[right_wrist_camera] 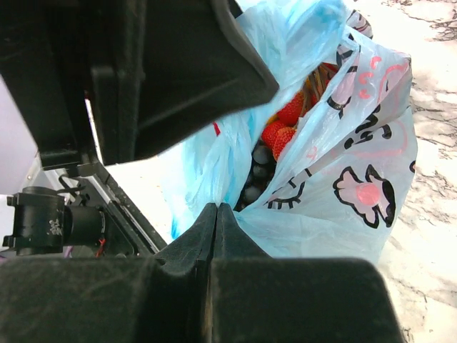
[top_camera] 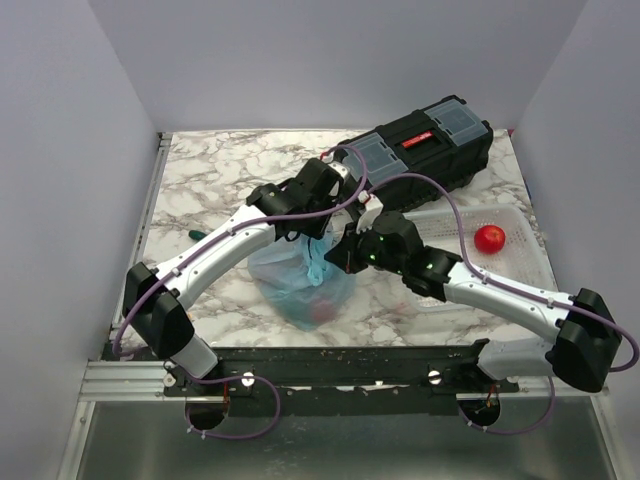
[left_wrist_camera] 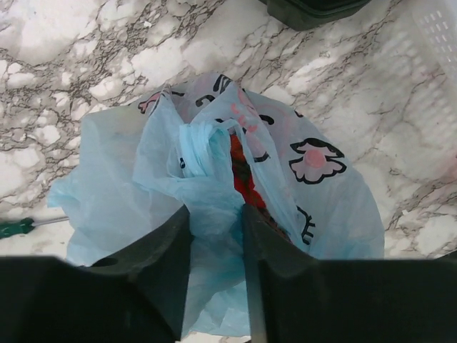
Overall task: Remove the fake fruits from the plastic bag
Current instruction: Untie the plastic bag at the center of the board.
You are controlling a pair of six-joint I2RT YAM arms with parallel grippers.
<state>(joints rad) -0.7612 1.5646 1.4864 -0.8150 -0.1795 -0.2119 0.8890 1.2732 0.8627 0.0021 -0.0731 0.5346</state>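
Right tool (right_wrist_camera: pixel 216 210) view: grapes (right_wrist_camera: pixel 258 171) inside bag (right_wrist_camera: pixel 357 136).

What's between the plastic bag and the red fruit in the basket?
Top view: the right claw, shut on the plastic bag, and its wrist, then bare white basket floor.

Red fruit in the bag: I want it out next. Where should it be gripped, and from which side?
Probably across the sides of the red fruit, entering from above through the mouth of the bag. It lies topmost, over the dark grapes, and film walls every other side.
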